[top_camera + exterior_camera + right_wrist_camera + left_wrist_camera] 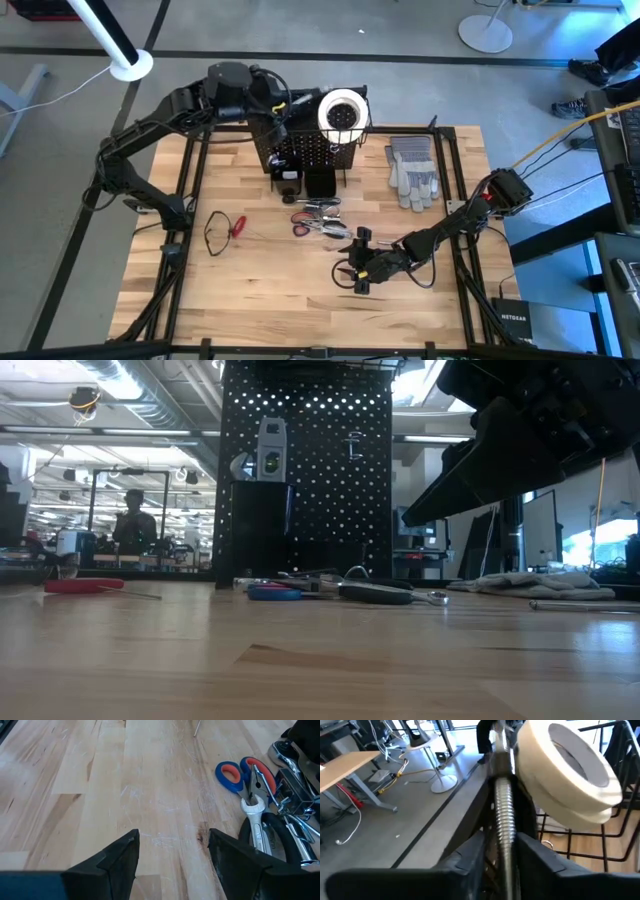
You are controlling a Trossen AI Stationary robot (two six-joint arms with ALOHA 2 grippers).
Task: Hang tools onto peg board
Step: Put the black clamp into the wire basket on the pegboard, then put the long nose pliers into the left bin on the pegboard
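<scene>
The left gripper (pixel 283 112) hides behind the peg board (pixel 305 150) top from overhead. Tools (pixel 272 815) run off the right wrist picture's edge. A distant person (pixel 133 520) stands blurred. The pile's (pixel 322 218) individual items are too small to distinguish.

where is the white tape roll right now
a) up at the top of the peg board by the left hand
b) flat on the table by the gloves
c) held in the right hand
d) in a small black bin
a: the white tape roll sits at the top of the peg board, next to the left hand; the right hand is open over bare table.
</scene>
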